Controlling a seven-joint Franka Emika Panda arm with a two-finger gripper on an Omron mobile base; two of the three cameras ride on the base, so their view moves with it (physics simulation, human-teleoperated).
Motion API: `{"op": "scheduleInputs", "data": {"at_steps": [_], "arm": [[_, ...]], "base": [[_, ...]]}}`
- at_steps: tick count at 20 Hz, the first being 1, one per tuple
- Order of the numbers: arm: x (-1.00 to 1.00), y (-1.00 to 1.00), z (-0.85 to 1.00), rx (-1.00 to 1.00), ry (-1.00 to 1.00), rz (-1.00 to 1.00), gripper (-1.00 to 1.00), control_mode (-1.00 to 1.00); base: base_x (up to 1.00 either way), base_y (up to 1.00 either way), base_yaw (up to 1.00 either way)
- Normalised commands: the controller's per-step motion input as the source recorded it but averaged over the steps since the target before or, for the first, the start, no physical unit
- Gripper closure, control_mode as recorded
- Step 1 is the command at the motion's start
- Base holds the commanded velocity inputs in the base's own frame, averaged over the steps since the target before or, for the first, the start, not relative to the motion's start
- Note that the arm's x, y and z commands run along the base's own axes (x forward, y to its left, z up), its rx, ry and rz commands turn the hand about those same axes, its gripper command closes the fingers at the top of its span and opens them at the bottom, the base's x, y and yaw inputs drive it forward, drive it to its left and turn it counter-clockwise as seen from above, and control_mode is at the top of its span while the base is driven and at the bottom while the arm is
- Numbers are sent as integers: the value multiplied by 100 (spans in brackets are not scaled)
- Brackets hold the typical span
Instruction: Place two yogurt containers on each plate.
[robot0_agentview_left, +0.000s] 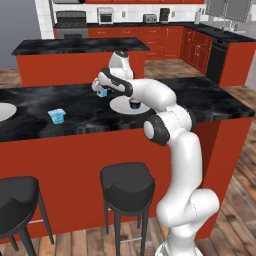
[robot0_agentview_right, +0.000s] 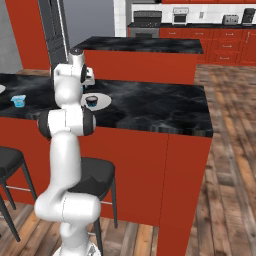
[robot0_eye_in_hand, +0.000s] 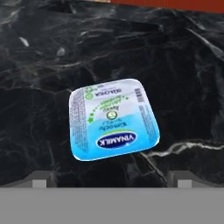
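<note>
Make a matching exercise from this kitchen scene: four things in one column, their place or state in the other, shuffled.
Things:
1. dark-based yogurt tub
2. yogurt tub under the end effector
3. lone yogurt tub
4. end effector

Place or state:
A. open, hovering above a tub
B. on the plate
C. on bare counter, far left of the arm
D. on bare counter, label up, between the fingertips

Pairs: 1-B, 2-D, 3-C, 4-A

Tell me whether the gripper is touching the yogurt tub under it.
Apart. In the hand view, the yogurt tub lies on the counter, with dark counter showing between it and the open gripper.
</note>
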Motion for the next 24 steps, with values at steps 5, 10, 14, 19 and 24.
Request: {"op": "scheduleInputs", "data": {"at_steps": [5, 10, 14, 19, 24], "arm": [[18, 9, 0, 0, 0, 0, -100, -100], [21, 14, 0, 0, 0, 0, -100, -100], [28, 5, -4, 0, -1, 0, -100, -100], [28, 0, -9, 0, -2, 0, -100, -100], [21, 14, -10, -3, -1, 0, 100, -100]], "base": [[0, 0, 0], [0, 0, 0], [0, 0, 0], [0, 0, 0], [0, 0, 0]]}}
